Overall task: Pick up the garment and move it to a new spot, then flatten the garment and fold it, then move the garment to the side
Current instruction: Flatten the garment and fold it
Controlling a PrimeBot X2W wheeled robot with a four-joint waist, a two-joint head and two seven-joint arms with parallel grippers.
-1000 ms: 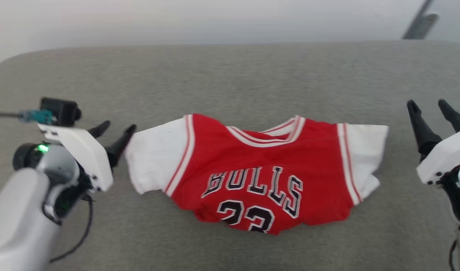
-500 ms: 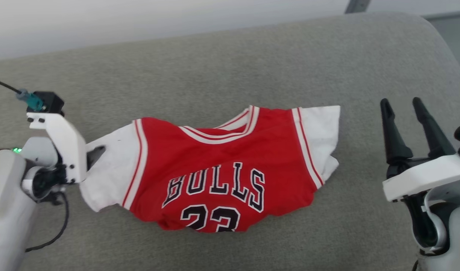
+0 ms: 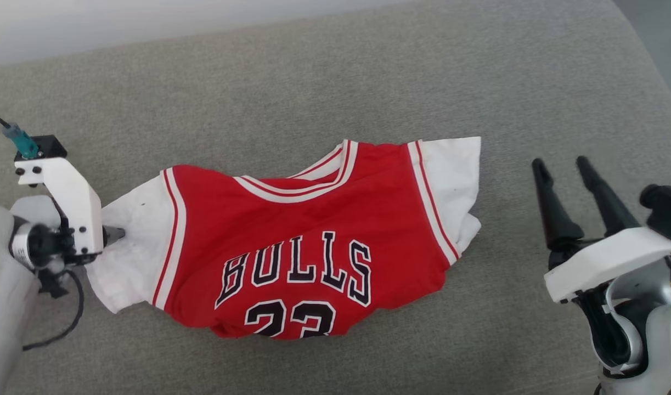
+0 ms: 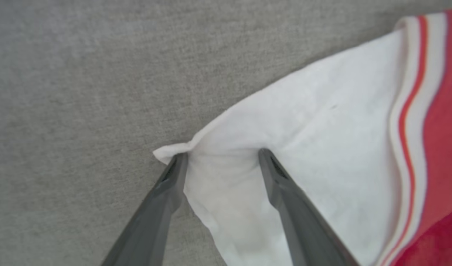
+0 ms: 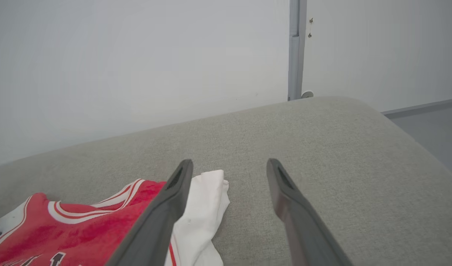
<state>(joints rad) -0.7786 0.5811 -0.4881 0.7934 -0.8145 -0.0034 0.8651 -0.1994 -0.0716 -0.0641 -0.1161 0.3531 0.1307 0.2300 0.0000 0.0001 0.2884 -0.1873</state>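
The garment [image 3: 308,230], a red jersey with white sleeves and black "BULLS 23" lettering, lies face up and a little rumpled on the grey cushion [image 3: 335,82]. My left gripper [image 3: 114,235] is at the jersey's left sleeve [image 4: 303,147]. In the left wrist view its fingers [image 4: 166,192] stand apart, and the gripper [image 4: 223,153] is open with the bunched sleeve edge between them. My right gripper [image 3: 560,162] hovers open to the right of the garment, apart from the right sleeve [image 5: 203,207]. Nothing lies between the fingers of the right gripper [image 5: 229,162].
The cushion's rounded corner [image 5: 359,107] drops off at the far right toward grey floor [image 5: 432,129]. A white wall [image 5: 137,55] with a grey vertical strip [image 5: 294,48] stands behind. A black cable [image 3: 66,323] hangs from my left wrist.
The head camera has shifted, so the whole scene sits differently. My left gripper has gone from just beside the left sleeve onto its edge. The right gripper stays open to the right.
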